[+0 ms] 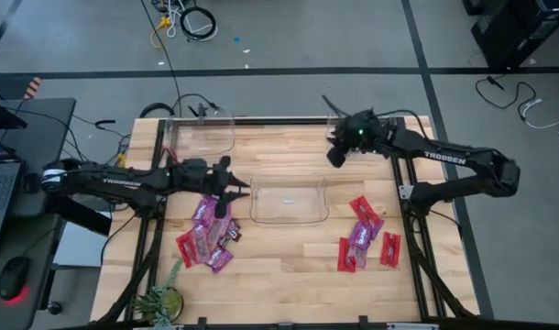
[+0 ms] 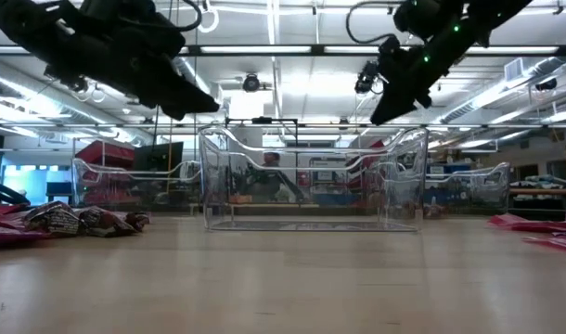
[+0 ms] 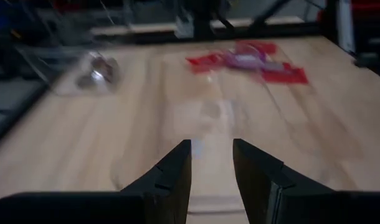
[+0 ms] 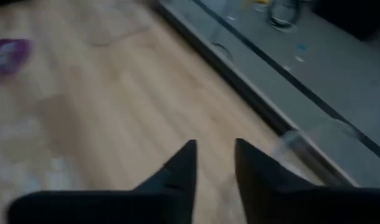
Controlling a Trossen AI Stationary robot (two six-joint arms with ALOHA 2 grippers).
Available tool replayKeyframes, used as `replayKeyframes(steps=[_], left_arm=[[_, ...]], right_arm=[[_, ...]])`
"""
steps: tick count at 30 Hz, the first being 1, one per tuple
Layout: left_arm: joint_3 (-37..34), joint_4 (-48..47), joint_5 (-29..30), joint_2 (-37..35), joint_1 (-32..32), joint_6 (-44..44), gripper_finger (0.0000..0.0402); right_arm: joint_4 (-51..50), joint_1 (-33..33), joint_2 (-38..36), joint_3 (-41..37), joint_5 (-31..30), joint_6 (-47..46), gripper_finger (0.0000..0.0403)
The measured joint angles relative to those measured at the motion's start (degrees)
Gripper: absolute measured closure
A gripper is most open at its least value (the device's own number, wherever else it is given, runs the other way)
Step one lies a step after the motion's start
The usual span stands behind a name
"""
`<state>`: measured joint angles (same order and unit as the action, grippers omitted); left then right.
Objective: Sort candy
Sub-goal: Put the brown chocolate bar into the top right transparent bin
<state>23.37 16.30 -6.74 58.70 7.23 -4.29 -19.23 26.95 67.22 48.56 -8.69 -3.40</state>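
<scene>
White "TROSSEN" lettering marks the right arm (image 1: 444, 157). Candy (image 1: 209, 235) lies in heaps on the desk (image 1: 289, 261) flanking a clear bin (image 1: 290, 199). Both grippers' jaws stand slightly apart, empty: left gripper (image 1: 232, 189), right gripper (image 1: 335, 151).

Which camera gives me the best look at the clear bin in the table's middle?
The high view: the middle bin shows whole, with nothing visible inside. The low view shows only its side walls; both wrist views leave it blurred or unclear.
</scene>
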Motion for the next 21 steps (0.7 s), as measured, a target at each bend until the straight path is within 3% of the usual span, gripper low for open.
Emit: replayKeyframes(steps=[4, 6, 13, 21], left_arm=[[2.8, -8.4, 2.0, 0.0, -3.3, 4.3, 0.0283], [4.4, -12.1, 3.0, 0.0, -4.8, 5.8, 0.0283], [5.8, -16.9, 4.2, 0.0, -6.6, 11.0, 0.0286], [5.8, -21.9, 3.9, 0.1, -6.6, 12.6, 0.0278]], right_arm=[[1.2, -6.8, 0.0, 0.0, 0.0, -0.3, 0.0384], [3.0, -10.0, 0.0, 0.0, -0.5, -1.2, 0.0396], [9.1, -16.8, 0.2, 0.0, -1.9, -4.2, 0.0367], [10.6, -19.1, 0.2, 0.0, -1.9, -4.6, 0.0363]])
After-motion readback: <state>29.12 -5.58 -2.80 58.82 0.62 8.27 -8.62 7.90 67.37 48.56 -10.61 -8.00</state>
